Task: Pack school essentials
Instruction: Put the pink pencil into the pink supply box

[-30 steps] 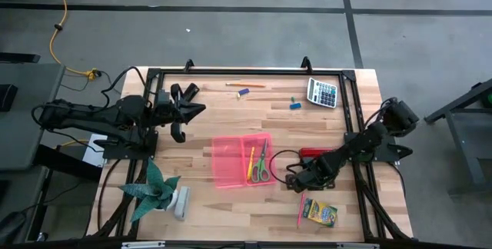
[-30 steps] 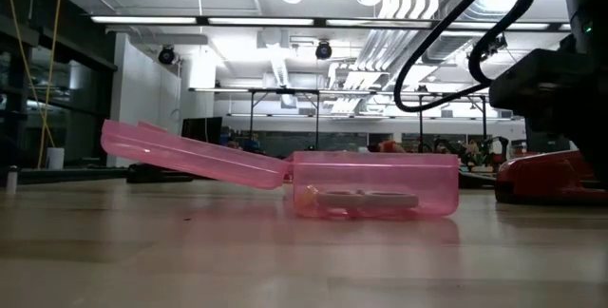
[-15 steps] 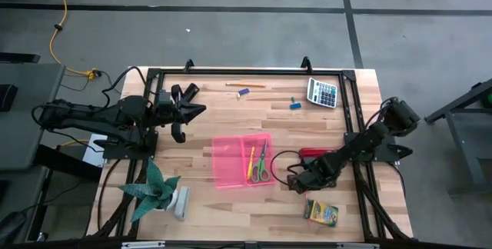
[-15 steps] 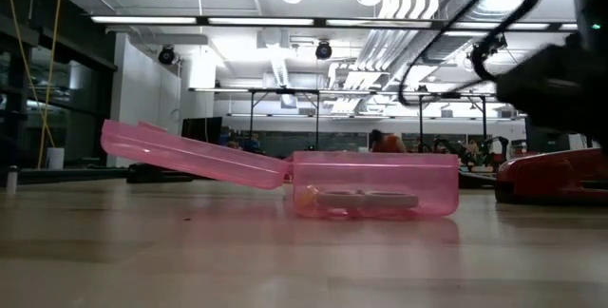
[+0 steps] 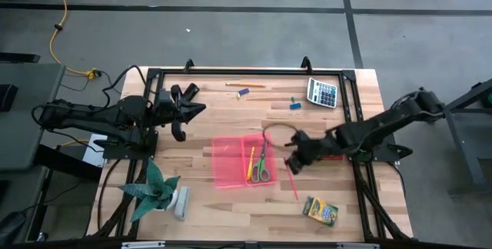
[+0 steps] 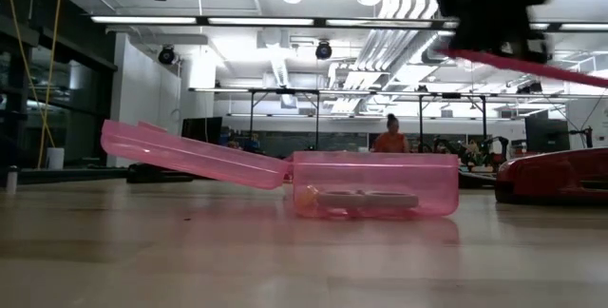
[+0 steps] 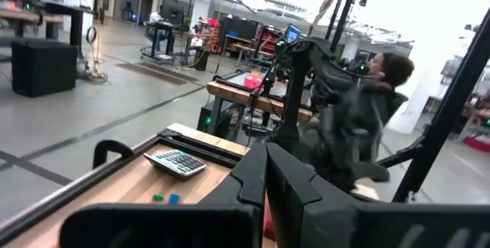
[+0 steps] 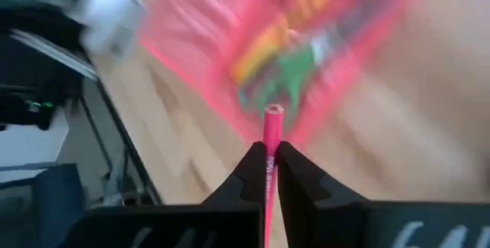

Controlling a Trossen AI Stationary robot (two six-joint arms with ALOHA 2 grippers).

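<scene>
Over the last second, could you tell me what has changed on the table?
The right claw lifted the pink pencil from beside the crayon box and carried it toward the pink case. The left claw, scissors and calculator stayed put.

Setting: large open robotics lab or workshop hall. Evidence: polished grey concrete floor (image 5: 231, 34) with dark seam lines, exposed ceiling ducts (image 6: 399, 4), strip lights, black equipment racks and workbenches (image 7: 253, 87), a seated person (image 7: 387, 72) beyond the left gripper (image 7: 264, 183).
</scene>
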